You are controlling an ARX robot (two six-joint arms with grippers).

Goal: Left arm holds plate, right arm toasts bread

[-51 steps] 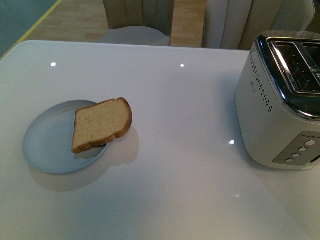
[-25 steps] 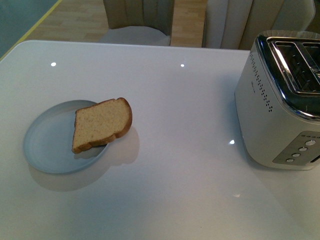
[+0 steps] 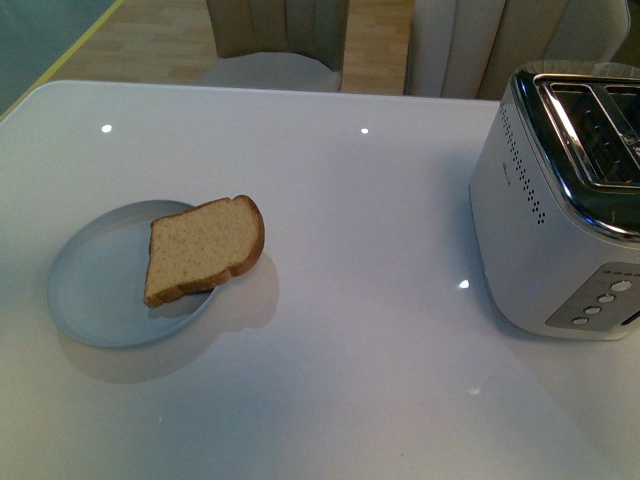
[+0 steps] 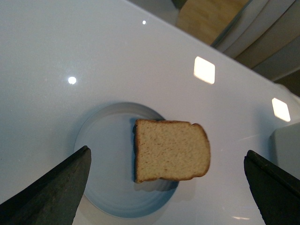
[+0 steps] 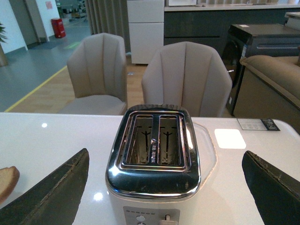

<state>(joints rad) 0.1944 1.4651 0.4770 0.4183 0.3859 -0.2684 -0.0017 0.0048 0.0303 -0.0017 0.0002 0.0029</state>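
A pale blue-grey plate point(image 3: 90, 290) sits on the white table at the left. A slice of brown bread point(image 3: 203, 248) lies on its right side, its rounded top overhanging the rim. In the left wrist view the plate point(image 4: 105, 159) and bread point(image 4: 171, 150) lie between the dark fingers of my left gripper point(image 4: 171, 187), which hovers above them, open and empty. My right gripper point(image 5: 164, 187) is open and empty, its fingers well back from and above the toaster point(image 5: 152, 159). Neither arm shows in the front view.
A white and chrome two-slot toaster point(image 3: 560, 200) stands at the table's right, slots empty. Beige chairs point(image 5: 185, 77) stand beyond the far table edge. The bread's end point(image 5: 7, 180) shows at the edge of the right wrist view.
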